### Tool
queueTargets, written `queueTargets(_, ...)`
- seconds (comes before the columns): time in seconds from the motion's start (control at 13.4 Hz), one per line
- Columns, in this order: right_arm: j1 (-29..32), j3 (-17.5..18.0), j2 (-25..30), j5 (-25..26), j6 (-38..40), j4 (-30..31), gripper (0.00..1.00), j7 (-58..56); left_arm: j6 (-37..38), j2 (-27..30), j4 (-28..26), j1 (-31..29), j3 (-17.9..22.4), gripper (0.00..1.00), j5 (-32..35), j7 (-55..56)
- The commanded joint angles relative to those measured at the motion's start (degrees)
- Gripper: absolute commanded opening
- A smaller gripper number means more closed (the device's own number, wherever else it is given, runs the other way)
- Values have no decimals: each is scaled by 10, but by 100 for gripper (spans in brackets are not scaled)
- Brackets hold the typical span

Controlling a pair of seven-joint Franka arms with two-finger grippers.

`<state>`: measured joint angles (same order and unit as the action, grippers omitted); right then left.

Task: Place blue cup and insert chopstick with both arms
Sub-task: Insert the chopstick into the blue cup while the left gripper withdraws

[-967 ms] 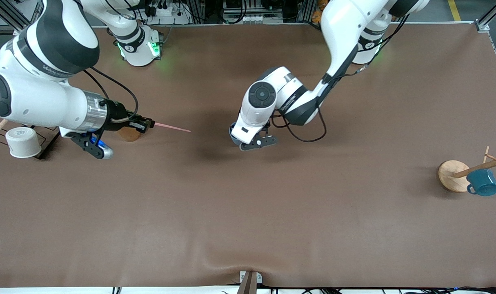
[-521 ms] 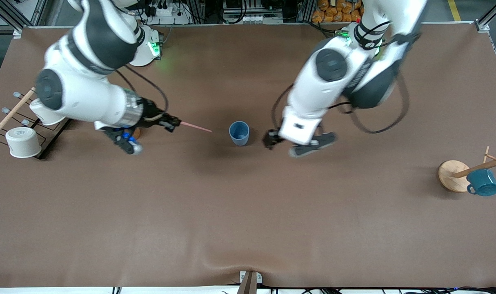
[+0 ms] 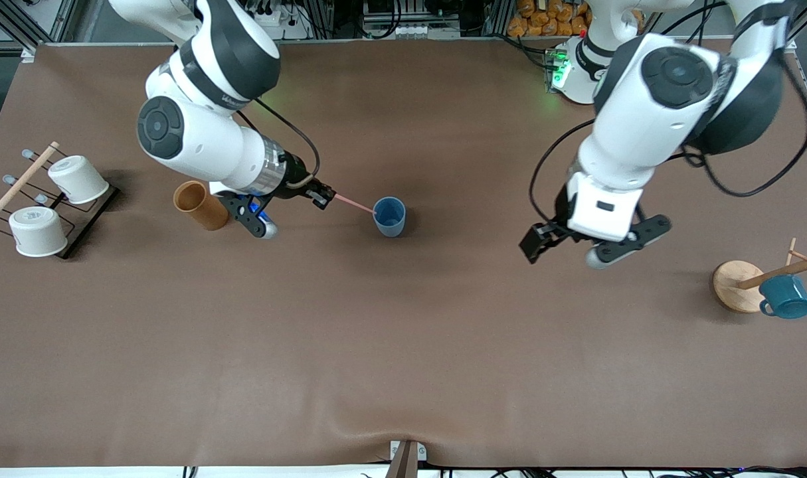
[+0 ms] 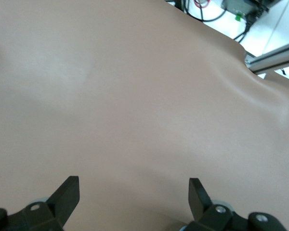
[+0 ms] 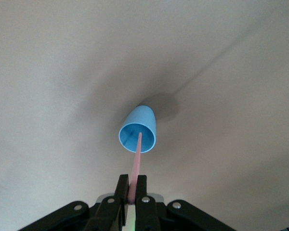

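Robot lab, clearly: brown-covered tabletop (image 3: 403, 372), aluminium frame posts (image 3: 798, 23) at the frame's upper corners, cables & power strips (image 3: 270, 16) along the top edge.

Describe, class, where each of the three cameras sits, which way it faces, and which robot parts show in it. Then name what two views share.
Front view: high across the table, facing both arms; right gripper holds the chopstick at the blue cup; left gripper open over bare table.
Left wrist view: looks down at bare table; its own fingertips show.
Right wrist view: looks along its shut fingers into the cup.
Shared: front and right wrist views both show cup and chopstick.
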<state>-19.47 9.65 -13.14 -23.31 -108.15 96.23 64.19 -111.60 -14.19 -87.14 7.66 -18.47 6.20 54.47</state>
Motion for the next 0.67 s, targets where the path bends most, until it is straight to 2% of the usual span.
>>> queueTargets(0.0,-21,-4,8,-9,-27,19,0,19,21,33,-14,-32,-7,100,12,-18)
queueTargets(0.22,-51,-4,9,-2,-105,69,0,35,53,50,-13,-63,-9,100,-4,-76)
queueTargets(0.3,-60,-4,8,0,-111,71,9,36,66,63,-14,-67,-6,100,-5,-108)
queueTargets(0.37,-65,-4,4,0,-115,76,61,36,82,69,-14,-77,-1,100,-5,-145)
queueTargets(0.45,-65,-5,2,0,-115,77,100,41,99,79,-14,-81,13,100,-6,-187)
queueTargets(0.6,-56,-8,6,1,-96,70,100,47,129,95,-14,-78,49,100,-6,-260)
